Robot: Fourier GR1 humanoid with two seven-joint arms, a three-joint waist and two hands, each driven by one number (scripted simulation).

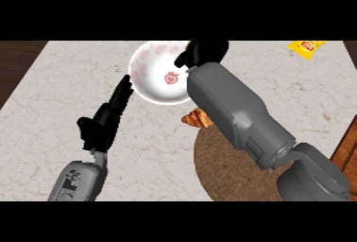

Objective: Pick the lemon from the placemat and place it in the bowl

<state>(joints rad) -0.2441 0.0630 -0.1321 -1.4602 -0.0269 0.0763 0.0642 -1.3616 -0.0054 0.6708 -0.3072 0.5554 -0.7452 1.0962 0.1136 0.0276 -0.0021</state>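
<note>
Worktop: pale marbled stone fills most of the head view. Dark wood shows beyond its left edge and at the far right corner.
Bowl: white with pink and red marks, near the middle of the far edge.
Placemat: round and brown, at the near edge right of centre, partly under the right forearm.
Lemon: not visible on the placemat or in the visible part of the bowl. If it is there, it is hidden by the right hand.
Right hand: a black mass over the bowl's right rim. Whether it is clenched or released cannot be told.
Left hand: is left of the bowl, fingers straight and released, holding nothing. The tips are just beside the bowl's left rim.
Pastry: a brown croissant-like piece lies between the bowl and the placemat, against the right forearm.
Packet: yellow, at the far right corner, well apart from the bowl.
Open room: bare stone stretches along the left edge and the near left corner, around the left forearm, and between the bowl and the packet.
</note>
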